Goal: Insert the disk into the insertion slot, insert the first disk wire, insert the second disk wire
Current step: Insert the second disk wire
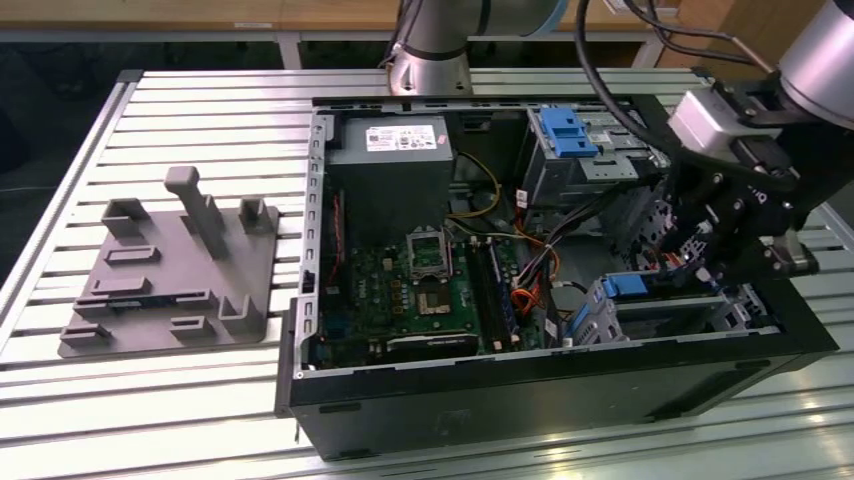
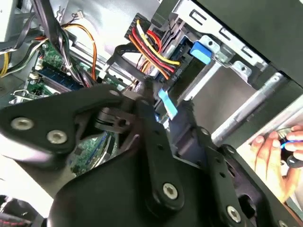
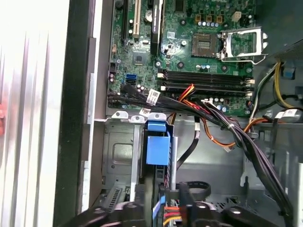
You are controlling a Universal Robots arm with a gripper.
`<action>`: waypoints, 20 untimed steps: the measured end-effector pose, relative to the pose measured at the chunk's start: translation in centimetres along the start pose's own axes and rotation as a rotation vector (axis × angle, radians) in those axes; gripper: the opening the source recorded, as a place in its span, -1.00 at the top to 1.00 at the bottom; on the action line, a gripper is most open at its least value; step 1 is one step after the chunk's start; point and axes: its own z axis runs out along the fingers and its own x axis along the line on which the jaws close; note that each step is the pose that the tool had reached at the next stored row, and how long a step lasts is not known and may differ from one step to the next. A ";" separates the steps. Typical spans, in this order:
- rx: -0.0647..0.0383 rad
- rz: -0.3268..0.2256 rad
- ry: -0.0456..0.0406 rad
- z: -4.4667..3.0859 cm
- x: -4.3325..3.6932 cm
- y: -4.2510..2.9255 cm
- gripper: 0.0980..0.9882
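Observation:
The disk (image 1: pixel 663 302), in its blue caddy, lies inside the insertion slot (image 1: pixel 595 322), a low silver cage in the near right corner of the open computer case. The caddy's blue tab (image 3: pixel 157 143) sticks out at the slot's mouth (image 3: pixel 118 156). My gripper (image 1: pixel 701 262) hangs directly over the slot. In the second wrist view its black fingers (image 2: pixel 142 120) are part open beside a small light-blue wire connector (image 2: pixel 168 103). A black connector with red, yellow and orange wires (image 2: pixel 150 46) sits just beyond it, beside the blue tab (image 2: pixel 201 51).
The green motherboard (image 1: pixel 414 290) and the power supply (image 1: pixel 390 170) take up the case's left half. A taller cage with a blue latch (image 1: pixel 567 130) stands at the back. Wire bundles (image 3: pixel 227 127) cross the case floor. A grey fixture plate (image 1: pixel 174 270) lies outside. A person's hand (image 2: pixel 272 149) is near the case.

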 end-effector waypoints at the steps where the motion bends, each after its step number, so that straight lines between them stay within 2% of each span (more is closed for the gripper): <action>1: 0.000 0.000 0.0001 -0.42 -0.01 0.01 0.33; 2: 0.000 0.000 -0.0002 -0.89 -0.03 0.03 0.21; 3: 0.000 0.000 0.0001 -1.35 -0.04 0.04 0.21; 4: 0.000 0.000 0.0000 -1.79 -0.05 0.06 0.07; 12: 0.001 0.000 0.0001 -5.34 -0.14 0.17 0.07; 19: 0.001 0.000 0.0028 -5.51 -0.24 0.18 0.09; 20: 0.001 0.000 0.0031 -5.51 -0.24 0.18 0.23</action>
